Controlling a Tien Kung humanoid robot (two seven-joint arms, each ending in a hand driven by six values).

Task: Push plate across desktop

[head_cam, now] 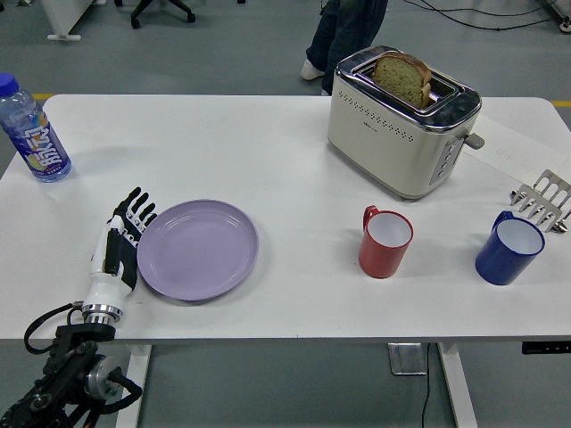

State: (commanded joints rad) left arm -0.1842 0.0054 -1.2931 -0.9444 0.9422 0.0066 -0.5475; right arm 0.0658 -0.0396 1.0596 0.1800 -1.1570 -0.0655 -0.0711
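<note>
Words you can see: almost none you can read.
The bottle point(31, 131) has a label with big white letters, but they are too blurry for you to read.

White table point(268, 143) with breakfast things

On it: bottle point(32, 132) far left, purple plate point(197, 249) near front, toaster point(403, 121) at back, red mug point(385, 241), blue mug point(508, 249), metal rack point(542, 200) right.
</note>
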